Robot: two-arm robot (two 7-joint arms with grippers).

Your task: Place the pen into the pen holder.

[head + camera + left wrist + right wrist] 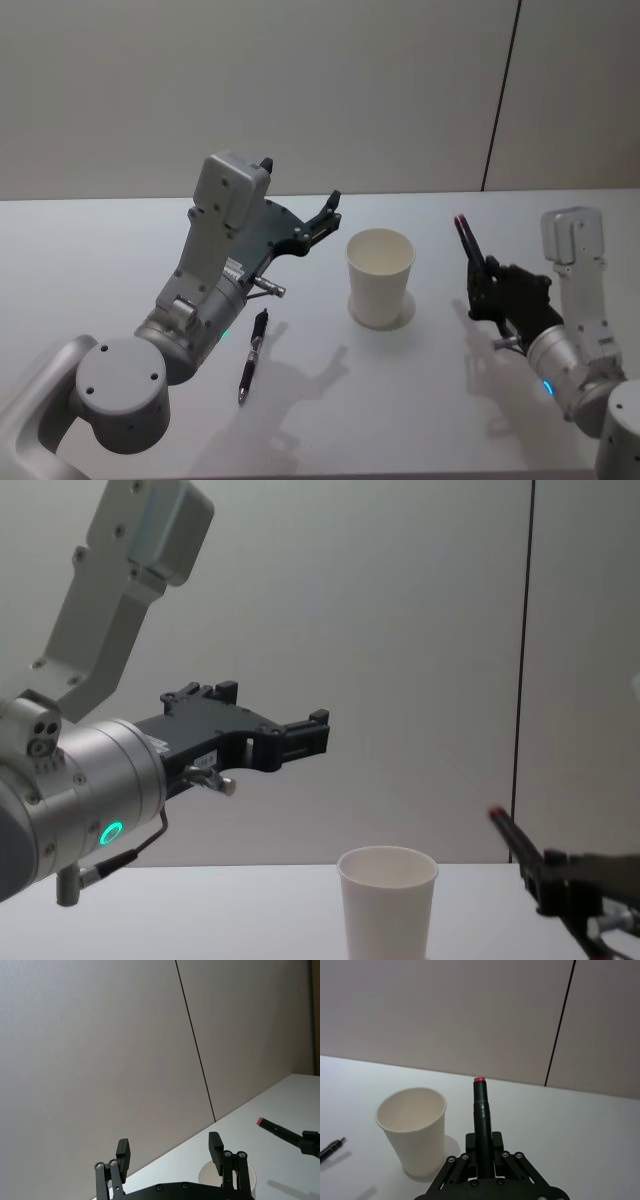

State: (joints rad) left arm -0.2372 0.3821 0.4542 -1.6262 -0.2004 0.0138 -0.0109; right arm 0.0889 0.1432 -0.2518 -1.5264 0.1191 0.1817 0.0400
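The pen (467, 240), black with a red tip, leans slightly off upright to the right of the pen holder (380, 285), apart from it, tip higher than its rim. The right hand (482, 275) pinches its lower part. The pen holder stands upright on the white counter (120, 250). The left hand (328, 215) hovers just left of the holder's rim, fingers spread, holding nothing. A second black pen (252, 355) lies flat on the counter farther left of the holder.

Pale grey arms (215, 215) bear lit rings (111, 832) and black, screw-studded jaws.
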